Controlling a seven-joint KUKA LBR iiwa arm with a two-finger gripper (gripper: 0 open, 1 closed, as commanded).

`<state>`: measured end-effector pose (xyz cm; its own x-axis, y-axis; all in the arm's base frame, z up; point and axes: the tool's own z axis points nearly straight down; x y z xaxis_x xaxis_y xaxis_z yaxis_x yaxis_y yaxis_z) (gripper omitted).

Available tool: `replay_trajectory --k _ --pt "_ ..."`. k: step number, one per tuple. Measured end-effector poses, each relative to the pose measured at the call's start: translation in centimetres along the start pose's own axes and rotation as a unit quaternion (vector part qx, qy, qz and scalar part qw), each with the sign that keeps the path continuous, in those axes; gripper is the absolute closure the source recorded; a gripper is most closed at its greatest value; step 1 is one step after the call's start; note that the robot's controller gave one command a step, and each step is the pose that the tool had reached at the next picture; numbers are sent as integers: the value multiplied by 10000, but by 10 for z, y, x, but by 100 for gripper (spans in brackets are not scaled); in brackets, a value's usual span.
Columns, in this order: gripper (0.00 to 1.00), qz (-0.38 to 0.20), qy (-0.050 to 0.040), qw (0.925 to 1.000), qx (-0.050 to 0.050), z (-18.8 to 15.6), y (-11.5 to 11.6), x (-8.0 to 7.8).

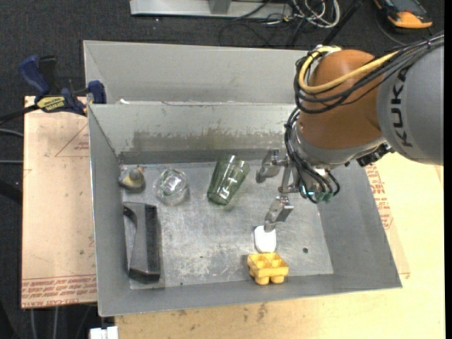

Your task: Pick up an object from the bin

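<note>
Camera view, tool [271, 196] spread open (empty), small white lump [265, 241] just beside it

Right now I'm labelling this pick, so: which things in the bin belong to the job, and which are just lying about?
In play: hand, open; small white thing, nearest its fingers.
Lying about: yellow block, green glass, clear cup, long black thing, small grey lump.
</note>
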<state>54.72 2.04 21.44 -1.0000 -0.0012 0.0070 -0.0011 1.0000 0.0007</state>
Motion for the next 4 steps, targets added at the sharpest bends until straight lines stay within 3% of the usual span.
replay_trajectory --k 1,2,3,4 --pt "0 4 -41 10000 -1 -4 0 -2" --pt "0 -448 -54 9990 1 52 -12 23" --pt "0 -1101 -26 9939 10 54 -41 69" --pt "0 -1289 -32 9917 3 70 -37 65"
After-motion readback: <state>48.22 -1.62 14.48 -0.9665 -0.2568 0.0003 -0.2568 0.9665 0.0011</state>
